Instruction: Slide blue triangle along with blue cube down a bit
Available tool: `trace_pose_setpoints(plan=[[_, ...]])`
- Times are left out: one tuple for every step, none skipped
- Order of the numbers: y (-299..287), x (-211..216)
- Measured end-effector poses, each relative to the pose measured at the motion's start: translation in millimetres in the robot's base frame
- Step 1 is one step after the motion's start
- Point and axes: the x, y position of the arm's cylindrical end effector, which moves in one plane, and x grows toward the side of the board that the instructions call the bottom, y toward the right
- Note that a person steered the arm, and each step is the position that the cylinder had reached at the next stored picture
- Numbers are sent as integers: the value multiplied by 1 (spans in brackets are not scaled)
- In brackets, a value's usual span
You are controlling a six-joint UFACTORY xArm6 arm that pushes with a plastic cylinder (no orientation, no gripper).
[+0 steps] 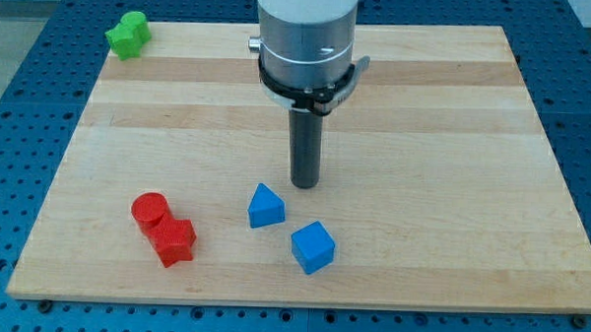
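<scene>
Nearest the camera, down toward the view's bottom, sits the blue cube, turned a little so one corner faces forward, and just up and to the view's left of it is the blue triangle; the two are close together but there looks to be a sliver of bare wood between them, so not touching as far as anyone can tell. Off to the view's left at about the same depth are a red cylinder and a chunkier red block pressed right up against each other; its exact shape is hard to call. Going further back, the rod's tip stands on the tabletop just above the blue triangle and a bit to the view's right of it, near but apart, with a clear gap, and no contact with either blue piece. No jaws on this arm, so nothing opens, closes or holds; it's just a plain rod. As for progress, it looks like the push hasn't begun: the tip seems staged on the far side of the pair, which is where it'd need to be to shove them toward the view's bottom. Both blocks likely need nudging, probably the triangle first. Way back in the view's top left corner sits a green block, well out of it.
</scene>
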Motion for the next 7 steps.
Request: trace_pose_setpoints(plan=[[-6,22],[-8,52],[-7,51],[-9,20],[-34,11],[-59,24],[-72,57]])
